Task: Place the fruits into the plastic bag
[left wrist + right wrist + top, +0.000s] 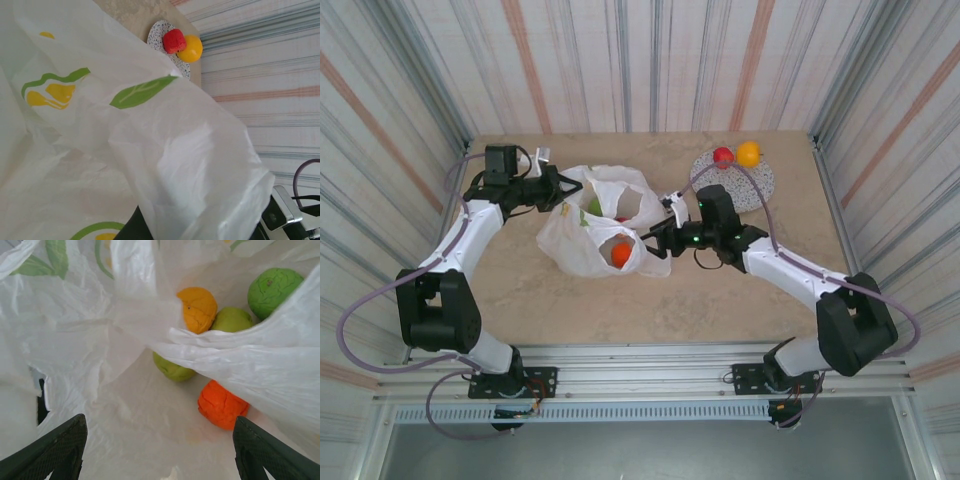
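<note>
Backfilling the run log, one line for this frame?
plastic bag: five fruits visible inside | plate: holds red fruit, yellow-orange fruit | right gripper: open, at bag mouth | left gripper: at bag rim, grip unclear

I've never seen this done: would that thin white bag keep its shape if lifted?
Probably not: the plastic bag looks floppy, its thin film creased and sagging in folds. The round fruits inside would likely roll together.
</note>
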Motion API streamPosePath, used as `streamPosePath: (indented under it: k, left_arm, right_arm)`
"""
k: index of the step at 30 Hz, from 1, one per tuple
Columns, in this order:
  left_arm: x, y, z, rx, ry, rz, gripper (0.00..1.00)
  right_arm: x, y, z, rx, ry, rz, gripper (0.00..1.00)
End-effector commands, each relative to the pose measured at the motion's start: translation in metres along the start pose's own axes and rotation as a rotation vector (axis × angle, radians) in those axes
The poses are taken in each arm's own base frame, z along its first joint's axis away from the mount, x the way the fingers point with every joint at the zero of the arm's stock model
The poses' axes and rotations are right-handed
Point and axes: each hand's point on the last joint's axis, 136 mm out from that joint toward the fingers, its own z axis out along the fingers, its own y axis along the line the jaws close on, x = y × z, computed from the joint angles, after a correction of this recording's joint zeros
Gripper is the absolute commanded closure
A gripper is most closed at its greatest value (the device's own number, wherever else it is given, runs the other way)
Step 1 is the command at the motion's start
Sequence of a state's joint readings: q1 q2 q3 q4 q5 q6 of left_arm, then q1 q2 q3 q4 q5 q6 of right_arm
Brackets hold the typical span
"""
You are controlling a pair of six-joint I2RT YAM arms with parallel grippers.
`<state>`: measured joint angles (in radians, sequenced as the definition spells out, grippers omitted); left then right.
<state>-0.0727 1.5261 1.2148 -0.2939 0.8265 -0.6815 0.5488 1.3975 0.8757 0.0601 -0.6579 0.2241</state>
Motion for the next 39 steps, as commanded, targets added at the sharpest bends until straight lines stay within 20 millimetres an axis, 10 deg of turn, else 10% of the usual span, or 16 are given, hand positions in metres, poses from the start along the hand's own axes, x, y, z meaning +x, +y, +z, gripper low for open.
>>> streamPosePath:
  k: [1, 7, 18, 39]
  left_arm:
    - [0.002, 0.0, -0.004, -0.006, -0.001, -0.003, 1.0]
    - [0.002, 0.001, -0.004, -0.006, 0.0, -0.006, 1.0]
    - [0.002, 0.0, -0.004, -0.004, -0.001, -0.006, 1.0]
    - [0.003, 0.004, -0.001, -0.008, 0.01, -0.017, 1.0]
  right_arm:
    - [-0.001, 0.006, -0.017, -0.021, -0.006, -0.013, 0.23]
    - [-0.028, -0.005, -0.05, 0.062, -0.113, -0.021, 0.22]
    - [-0.076, -0.188, -0.147, 1.006, -0.264, 0.07, 0.05]
    - [-0.101, -0.388, -0.071, 1.175, 0.059, 0.037, 0.08]
